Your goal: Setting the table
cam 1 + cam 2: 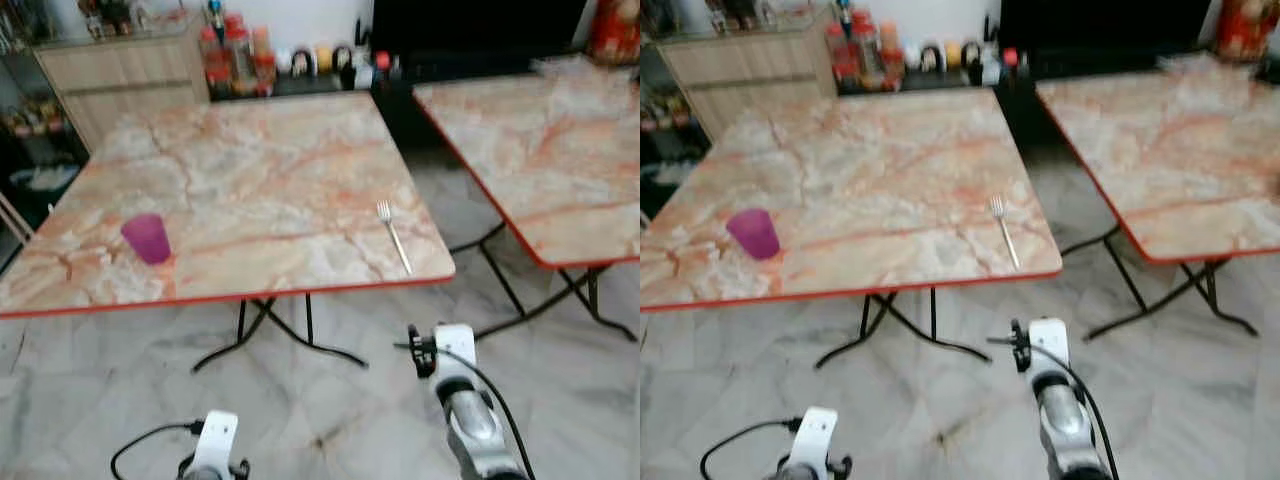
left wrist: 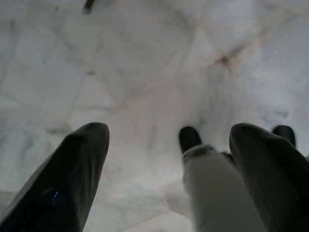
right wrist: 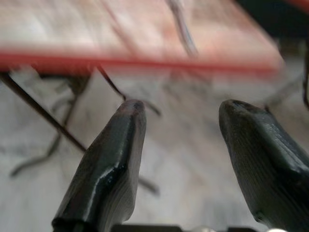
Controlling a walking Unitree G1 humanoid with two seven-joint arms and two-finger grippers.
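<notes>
Two items are lying on the marble table [image 1: 250,150]: fork [image 1: 394,236] near its right edge, purple cup [image 1: 147,238] near-left. Right gripper [image 3: 181,121] is pointing spread toward the table edge; left gripper [image 2: 169,145] is hanging spread, empty, over floor.

cup [image 1: 147,238] left, fork [image 1: 393,235] right, on table [image 1: 260,160]

Fork [image 3: 182,26] & table edge [image 3: 140,63] blurred, shelf bottles [image 1: 232,55] indistinct.
</notes>
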